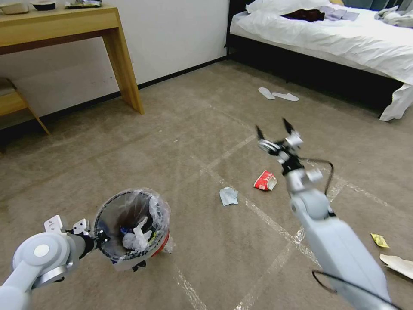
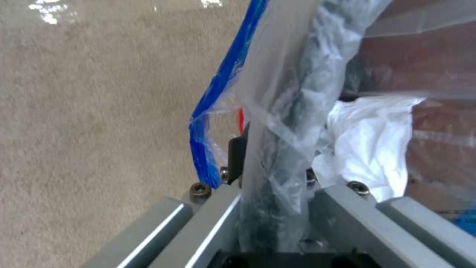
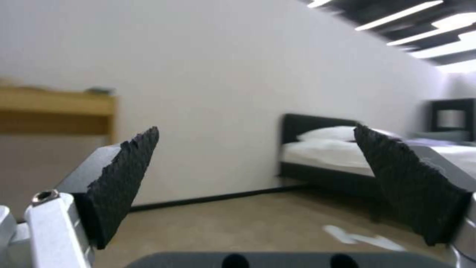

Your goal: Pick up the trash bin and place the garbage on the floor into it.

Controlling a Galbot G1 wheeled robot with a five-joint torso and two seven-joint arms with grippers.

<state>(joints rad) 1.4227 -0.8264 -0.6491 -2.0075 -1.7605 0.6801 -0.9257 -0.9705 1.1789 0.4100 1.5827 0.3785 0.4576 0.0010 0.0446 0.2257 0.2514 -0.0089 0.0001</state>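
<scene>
The trash bin (image 1: 155,206), lined with a crinkly clear bag, sits low at the left with crumpled white tissue inside it. My left gripper (image 1: 101,237) is shut on its near rim. In the left wrist view the fingers (image 2: 237,156) clamp the bagged rim (image 2: 302,104). On the floor (image 1: 193,142) lie pieces of garbage: a red-and-white crushed cup (image 1: 265,181), a pale tissue (image 1: 228,196), a yellow wrapper (image 1: 379,240) and a beige paper scrap (image 1: 398,263). My right gripper (image 1: 273,129) (image 3: 267,178) is open and empty, raised beyond the cup and pointing at the far wall.
A wooden desk (image 1: 124,73) stands at the back left against the wall. A bed (image 1: 344,38) with white sheets fills the back right. A pair of white slippers (image 1: 277,94) lies in front of the bed. Tape lines cross the carpet.
</scene>
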